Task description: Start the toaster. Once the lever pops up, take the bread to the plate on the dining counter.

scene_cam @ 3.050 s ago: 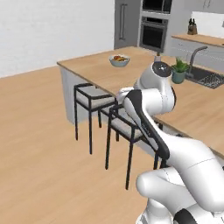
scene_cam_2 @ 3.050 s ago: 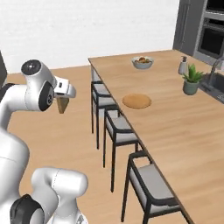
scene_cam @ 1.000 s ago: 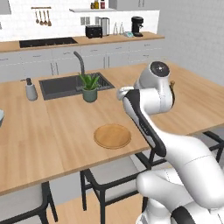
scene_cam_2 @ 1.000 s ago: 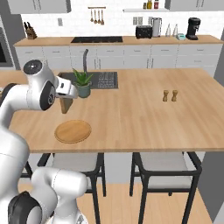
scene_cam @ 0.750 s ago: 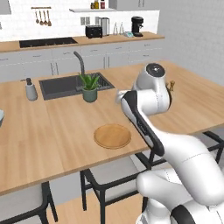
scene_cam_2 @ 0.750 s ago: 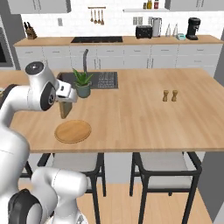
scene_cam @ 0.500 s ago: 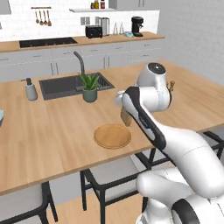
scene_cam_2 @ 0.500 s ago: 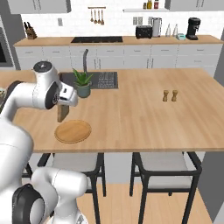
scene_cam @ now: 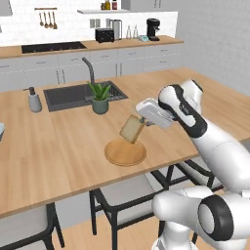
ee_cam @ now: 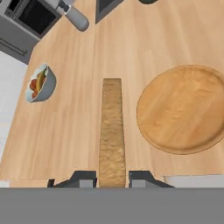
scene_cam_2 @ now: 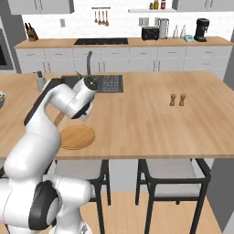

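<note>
Stools [scene_cam: 122, 193] stand nearest, tucked under the front edge of the dining counter [scene_cam: 58, 151]. Jaws of the gripper [ee_cam: 112, 178] are clenched on the bread [scene_cam: 131, 129], which hangs tilted above the surface, over the far edge of the plate [scene_cam: 125, 153]; in the hand view the slice [ee_cam: 111, 131] shows edge-on just beside the plate [ee_cam: 183, 109], not over its middle. That round wooden plate [scene_cam_2: 77, 137] lies flat on the surface near its front edge. Left of the plate in the left base view, near the surface's edge, sits a bowl of fruit [ee_cam: 41, 83]. Beyond the plate stands a small potted plant [scene_cam: 99, 96], at the front rim of the dark sink [scene_cam: 73, 95] with its faucet [scene_cam: 89, 71]; a soap dispenser [scene_cam: 33, 100] stands left of the sink. Well right of the plate, salt and pepper shakers [scene_cam_2: 178, 99] stand together. Farthest back from the plate, on the wall counter, are the black toaster [scene_cam: 104, 35] and a coffee machine [scene_cam: 153, 28].
</note>
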